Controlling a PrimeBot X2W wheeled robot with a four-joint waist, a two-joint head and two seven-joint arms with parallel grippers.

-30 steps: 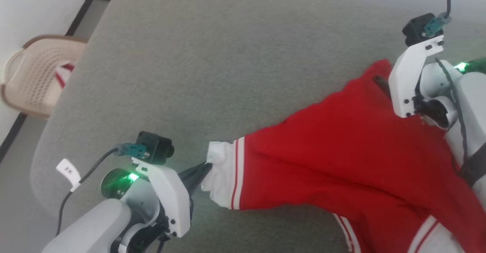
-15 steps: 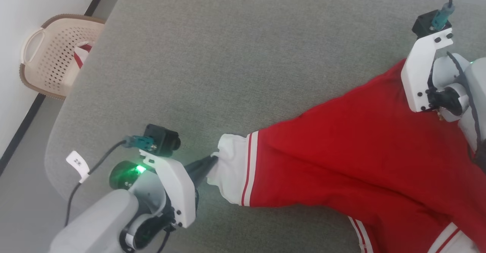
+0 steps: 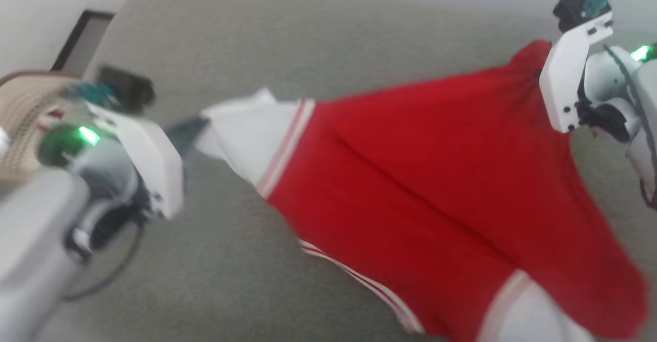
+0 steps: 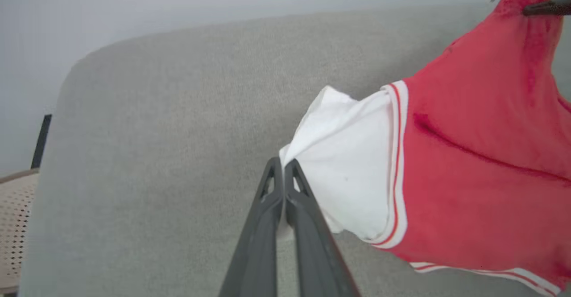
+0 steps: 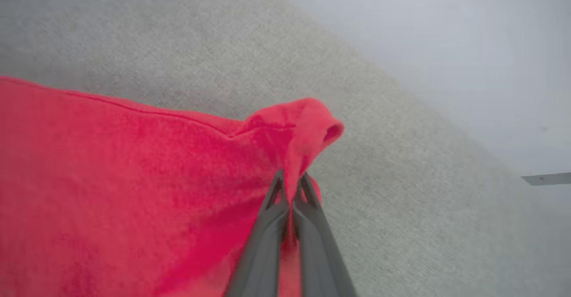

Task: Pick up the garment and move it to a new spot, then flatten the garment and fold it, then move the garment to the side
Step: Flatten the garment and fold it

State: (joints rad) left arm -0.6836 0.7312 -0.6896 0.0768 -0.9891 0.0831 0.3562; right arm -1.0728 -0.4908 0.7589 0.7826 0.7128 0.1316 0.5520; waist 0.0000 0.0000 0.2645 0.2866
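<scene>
The garment (image 3: 421, 177), bright red with white sleeve panels and striped trim, hangs stretched between both grippers above the grey surface (image 3: 287, 39). My left gripper (image 3: 197, 126) is shut on the white sleeve end (image 4: 343, 167); in the left wrist view its tips (image 4: 282, 165) pinch the sleeve's edge. My right gripper (image 5: 291, 185) is shut on a bunched red corner (image 5: 308, 127) of the garment (image 5: 111, 190). In the head view the right wrist's white bracket (image 3: 569, 80) covers that gripper's fingers. The garment's lower part (image 3: 513, 301) sags toward the bottom right.
A beige perforated basket (image 3: 20, 126) stands at the far left beside the grey surface, blurred. A pale wall lies beyond the surface's rounded far edge. Bare grey surface stretches behind and to the left of the garment.
The right gripper has shut on the garment's red corner. Both arms have lifted and spread, so the garment now hangs stretched off the surface. The head view has also shifted and is blurred.
</scene>
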